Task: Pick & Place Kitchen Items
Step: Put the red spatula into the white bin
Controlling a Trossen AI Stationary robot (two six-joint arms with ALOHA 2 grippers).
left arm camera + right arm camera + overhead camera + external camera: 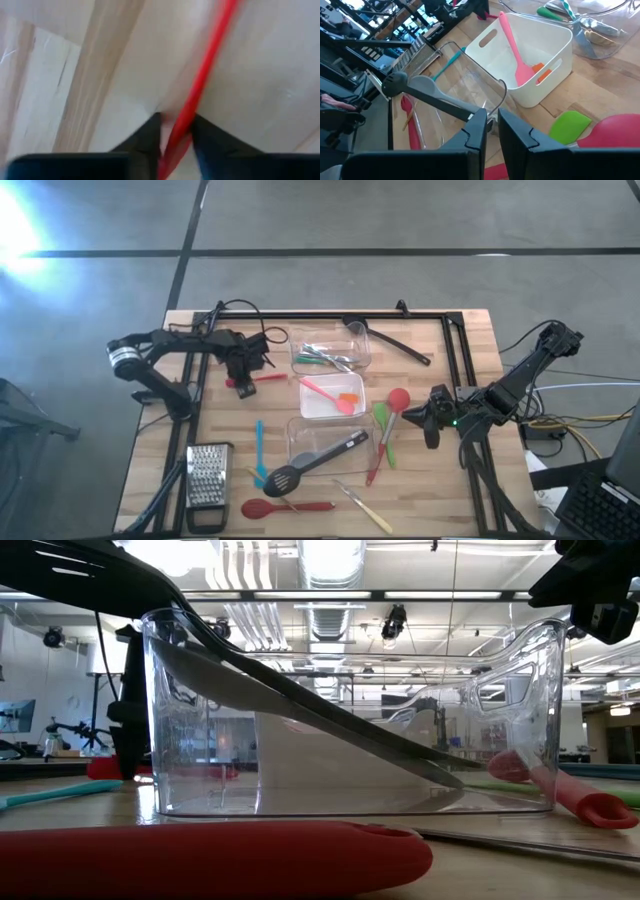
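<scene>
Wooden table [450,480] carries three tubs in a column at centre: far clear tub [331,351], white tub [331,398], near clear tub [322,442]. Lying directly on the wood: box grater [208,477], red spoon [282,507], teal tool [259,448], green spatula [384,430], black ladle [388,340] at the far edge.

Grey concrete floor [400,220] w/ dark seams; ceiling light strips [330,560] overhead.

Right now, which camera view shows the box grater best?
The high view: the box grater lies fully visible at the table's near left corner. The right wrist view shows only part of it, far off. The low and left wrist views do not show it.
</scene>
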